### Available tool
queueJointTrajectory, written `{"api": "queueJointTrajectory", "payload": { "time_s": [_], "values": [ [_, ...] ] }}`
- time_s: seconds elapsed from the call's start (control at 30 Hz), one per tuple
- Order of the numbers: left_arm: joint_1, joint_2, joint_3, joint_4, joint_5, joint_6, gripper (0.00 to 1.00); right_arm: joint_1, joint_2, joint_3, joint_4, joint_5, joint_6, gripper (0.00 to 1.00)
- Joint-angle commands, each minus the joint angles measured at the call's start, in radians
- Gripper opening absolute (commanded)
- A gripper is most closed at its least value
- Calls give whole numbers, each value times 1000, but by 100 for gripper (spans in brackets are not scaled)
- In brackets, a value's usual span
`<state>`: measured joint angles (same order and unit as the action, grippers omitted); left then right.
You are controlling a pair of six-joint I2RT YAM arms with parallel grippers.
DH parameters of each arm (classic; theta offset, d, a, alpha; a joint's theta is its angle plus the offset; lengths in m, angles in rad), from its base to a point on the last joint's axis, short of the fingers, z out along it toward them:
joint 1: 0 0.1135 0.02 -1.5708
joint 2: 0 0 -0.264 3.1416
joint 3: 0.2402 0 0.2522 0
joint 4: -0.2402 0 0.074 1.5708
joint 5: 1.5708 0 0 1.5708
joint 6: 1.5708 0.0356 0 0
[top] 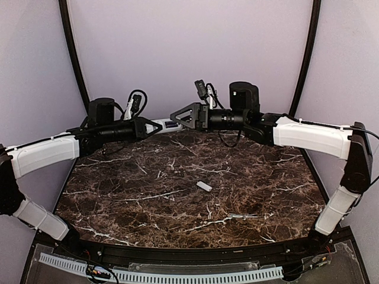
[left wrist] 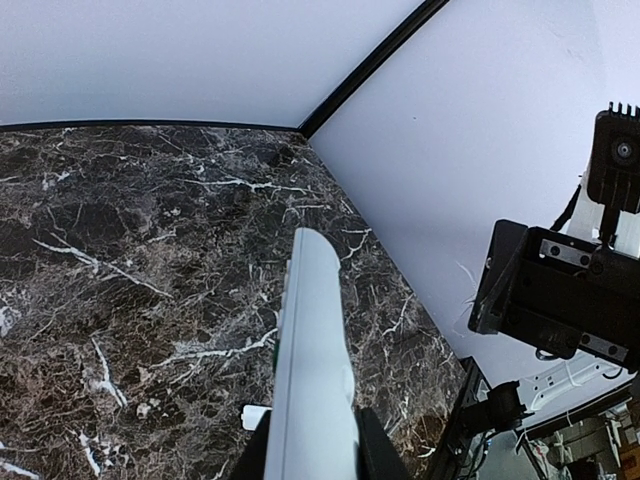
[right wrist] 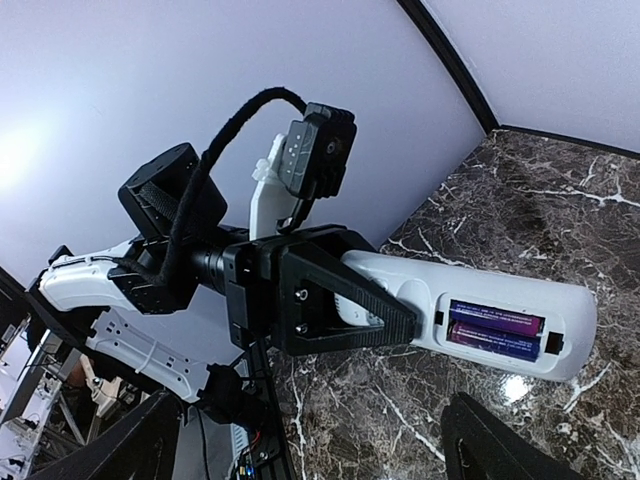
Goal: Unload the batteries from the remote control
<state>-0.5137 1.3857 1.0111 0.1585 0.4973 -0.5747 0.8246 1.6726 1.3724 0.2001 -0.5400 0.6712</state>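
Two purple batteries [right wrist: 497, 331] sit side by side in the open compartment of the remote [right wrist: 470, 285]. The remote's up in the air over the far edge of the counter [top: 130, 189], lying about level, with the compartment facing my right wrist. My left hand [top: 155, 126] is clenched on one end of it. My right hand [top: 176, 116] is spread wide, grasping nothing, just beside the free end. A small white cover [top: 204, 186] lies mid-counter.

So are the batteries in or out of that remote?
In: both batteries show side by side, seated in the opened remote.
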Motion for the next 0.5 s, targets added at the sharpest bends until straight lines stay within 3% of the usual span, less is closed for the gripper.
{"api": "queueJointTrajectory", "payload": {
  "time_s": [0.0,0.3,0.47],
  "values": [
    [-3,-49,6,-7,-12,30,0,10,-57,8,-22,51,-40,90],
    [-3,-36,33,-53,42,-10,0,4,-188,-34,-376,317,-186,94],
    [-3,-44,38,-149,87,-36,0,-4,-329,-151,-549,468,-252,99]
  ]
}}
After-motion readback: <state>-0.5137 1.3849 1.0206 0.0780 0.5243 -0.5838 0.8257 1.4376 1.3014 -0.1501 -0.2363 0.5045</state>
